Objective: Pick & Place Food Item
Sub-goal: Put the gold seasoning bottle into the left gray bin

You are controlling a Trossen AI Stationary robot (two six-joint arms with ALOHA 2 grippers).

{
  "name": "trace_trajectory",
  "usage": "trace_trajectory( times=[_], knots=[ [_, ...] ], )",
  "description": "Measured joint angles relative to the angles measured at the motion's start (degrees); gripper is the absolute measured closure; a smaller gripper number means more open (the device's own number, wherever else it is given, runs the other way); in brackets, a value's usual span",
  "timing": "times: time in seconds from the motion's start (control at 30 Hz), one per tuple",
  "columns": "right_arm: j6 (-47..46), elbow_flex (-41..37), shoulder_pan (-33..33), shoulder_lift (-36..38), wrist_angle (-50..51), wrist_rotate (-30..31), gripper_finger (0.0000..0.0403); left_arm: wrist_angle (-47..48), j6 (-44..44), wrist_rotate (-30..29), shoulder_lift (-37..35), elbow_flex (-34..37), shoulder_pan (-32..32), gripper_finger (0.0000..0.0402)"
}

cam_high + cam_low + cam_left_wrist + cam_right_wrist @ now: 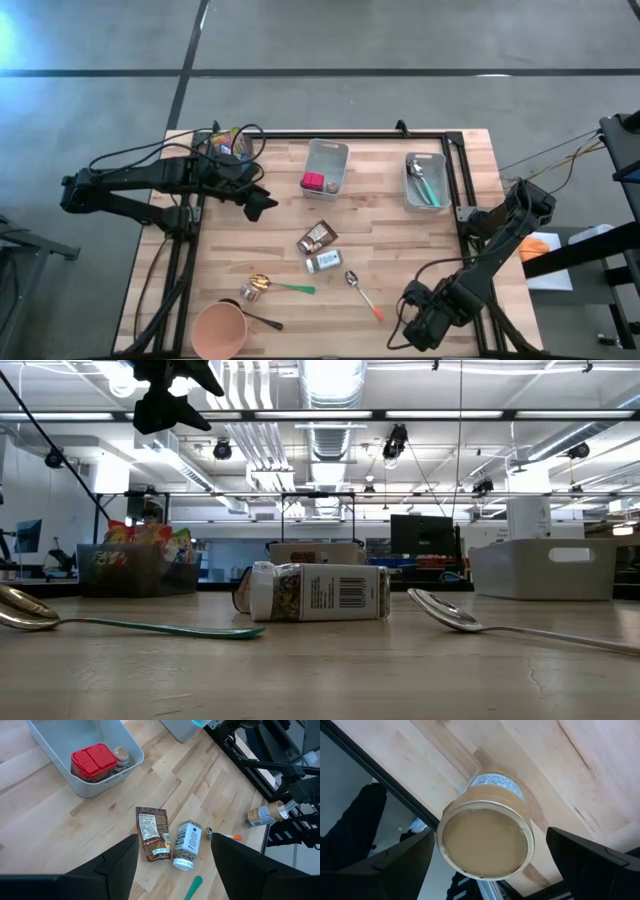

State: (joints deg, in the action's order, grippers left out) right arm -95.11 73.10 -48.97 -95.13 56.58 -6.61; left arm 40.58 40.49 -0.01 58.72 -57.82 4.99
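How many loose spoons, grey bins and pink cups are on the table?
Loose spoons: 3 (green-handled, orange-handled, dark-handled)
Grey bins: 2
Pink cup: 1
Total: 6

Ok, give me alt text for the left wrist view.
The left end effector, fingers open and empty, hangs above a wooden table over a brown foil snack pouch and a small white-capped jar lying on its side. Farther off stands a grey plastic bin holding a red-lidded container.

Red lid (93,760) — grey bin (125,747), green-handled spoon (283,286).
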Motion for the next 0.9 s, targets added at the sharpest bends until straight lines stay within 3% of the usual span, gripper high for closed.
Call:
trace_trajectory(
  times=[0.6, 0.9],
  knots=[
    [2.3, -1.2, 0.0, 0.0, -2.1, 0.2, 0.0029, 0.0, 0.0, 0.0, 0.0, 0.0, 0.0, 0.0150],
    [0.8, -1.9, 0.0, 0.0, -4.2, -0.6, 0.0133, 0.0, 0.0, 0.0, 0.0, 0.0, 0.0, 0.0149]
  ],
)
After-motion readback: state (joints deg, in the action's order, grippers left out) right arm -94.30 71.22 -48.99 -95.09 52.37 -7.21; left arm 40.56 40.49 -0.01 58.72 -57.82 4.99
